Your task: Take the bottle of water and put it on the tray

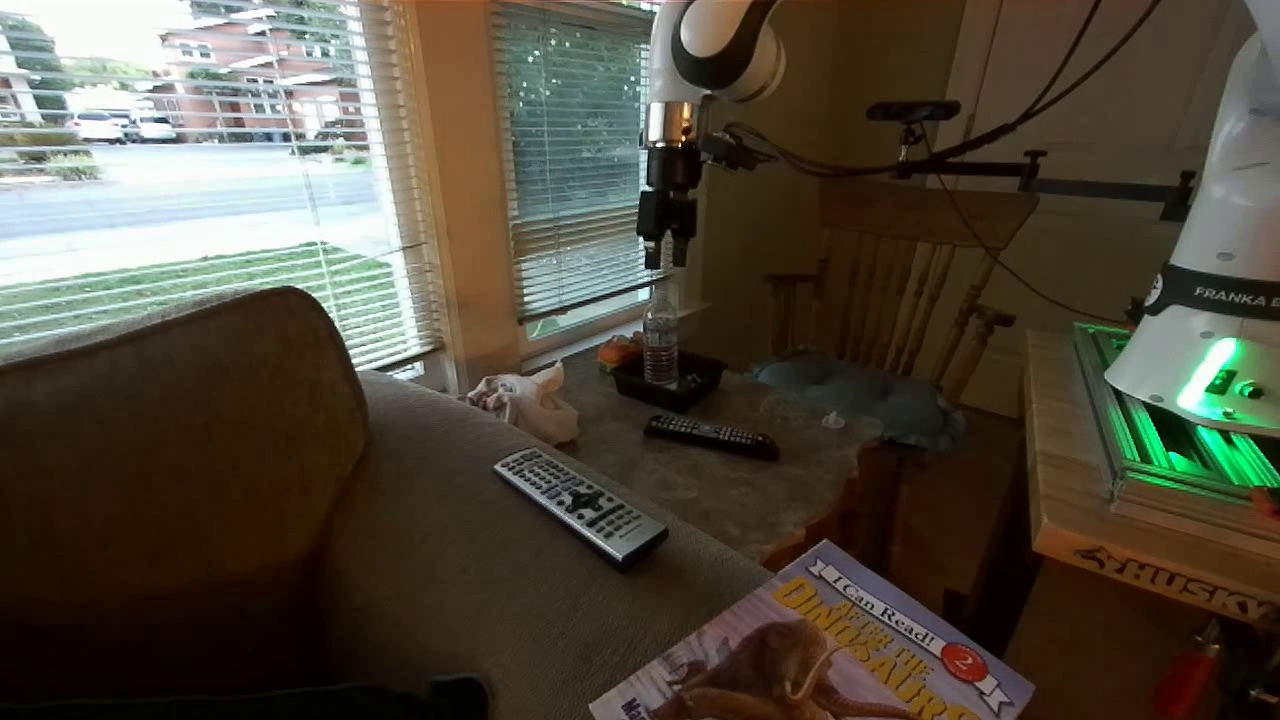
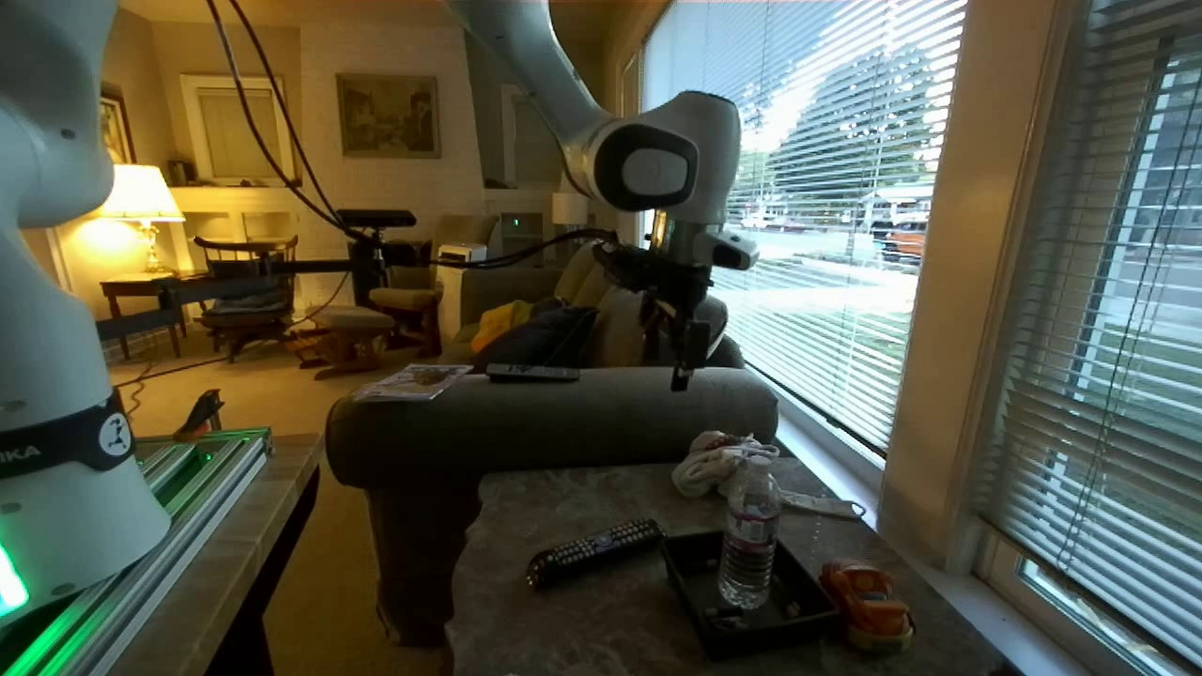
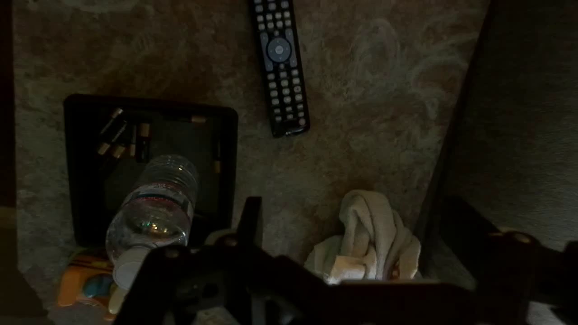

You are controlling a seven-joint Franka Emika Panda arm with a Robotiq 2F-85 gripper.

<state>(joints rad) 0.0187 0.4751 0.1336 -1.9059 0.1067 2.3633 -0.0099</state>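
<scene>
The bottle of water is clear plastic with a white cap. It stands upright inside the dark tray. The bottle also shows in an exterior view and in the wrist view, where its cap is partly behind a finger. The tray's rim shows there too. Several batteries lie in the tray. My gripper hangs above the table, pointing down, apart from the bottle. In the wrist view the fingers are spread wide with nothing between them; the bottle is left of them.
A black remote and a white cloth lie on the stone-topped table. An orange toy-like object touches or nearly touches the tray. The sofa arm carries a grey remote and a book. Windows border the table.
</scene>
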